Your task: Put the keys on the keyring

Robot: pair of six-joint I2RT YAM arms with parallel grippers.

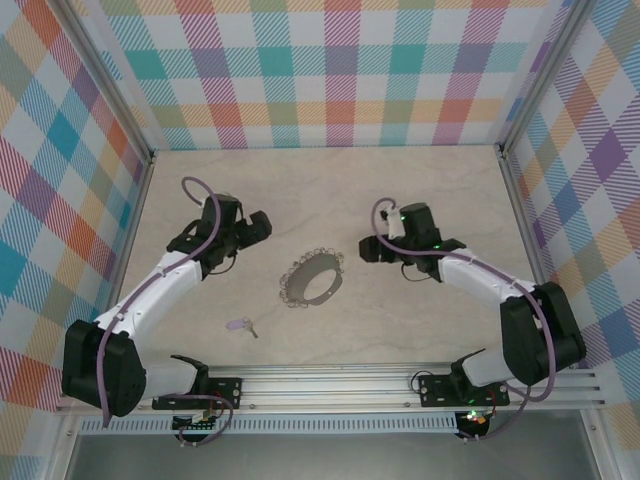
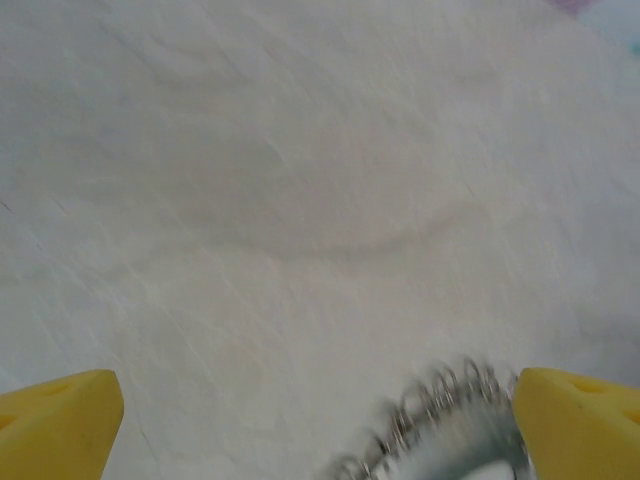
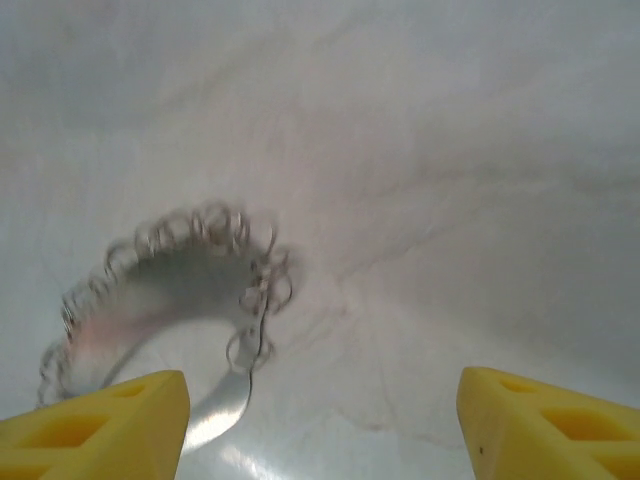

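The keyring (image 1: 312,280), a wide silver-grey hoop edged with small wire loops, lies mid-table between the two arms. The key (image 1: 240,326), tiny with a pale lilac head, lies apart from it toward the near left. My left gripper (image 1: 262,227) hovers left of the hoop, open. In the left wrist view, the blurred keyring (image 2: 450,440) sits just inside the right fingertip (image 2: 580,425) of the left gripper (image 2: 320,430). My right gripper (image 1: 385,250) is to the hoop's right, jaws partly open. In its wrist view the keyring (image 3: 170,285) lies ahead-left of the right gripper (image 3: 322,420), with nothing between the fingers.
The pale marble-patterned tabletop (image 1: 330,190) is boxed in by checked walls with metal posts (image 1: 150,152) at the back corners. An aluminium rail (image 1: 340,380) carrying both arm bases runs along the near edge.
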